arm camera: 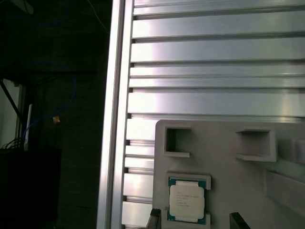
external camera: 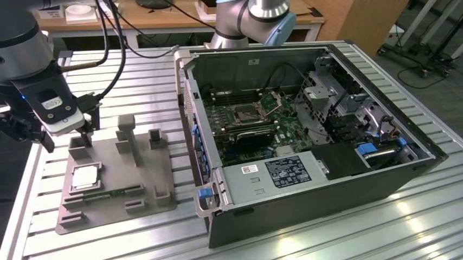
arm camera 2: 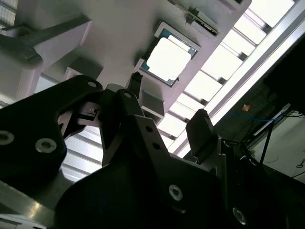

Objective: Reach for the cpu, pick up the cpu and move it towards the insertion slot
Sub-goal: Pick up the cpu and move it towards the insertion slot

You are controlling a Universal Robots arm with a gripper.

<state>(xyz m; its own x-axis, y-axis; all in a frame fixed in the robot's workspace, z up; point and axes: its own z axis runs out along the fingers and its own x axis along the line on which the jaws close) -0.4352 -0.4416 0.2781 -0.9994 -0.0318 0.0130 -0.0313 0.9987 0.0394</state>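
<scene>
The cpu point(external camera: 85, 177), a small silvery square chip, lies flat in a recess of the grey holder plate point(external camera: 116, 169) at the exterior view's left. My gripper point(external camera: 66, 142) hangs open above the plate's far end, a little short of the chip, with nothing between its fingers. In the first wrist view the cpu point(arm camera: 187, 199) sits just beyond my gripper point(arm camera: 195, 222). In the second wrist view the cpu point(arm camera 2: 169, 59) lies past my gripper point(arm camera 2: 169, 107). The insertion slot point(external camera: 248, 114), framed in shiny metal, sits on the board inside the open computer case point(external camera: 304, 189).
A green memory stick point(external camera: 108, 194) lies on the holder plate near the chip, and grey posts point(external camera: 127, 132) rise from the plate. The slatted aluminium table point(external camera: 130, 76) ends close to the plate at its edge point(arm camera: 114, 119). A second arm's base point(external camera: 253, 21) stands behind the case.
</scene>
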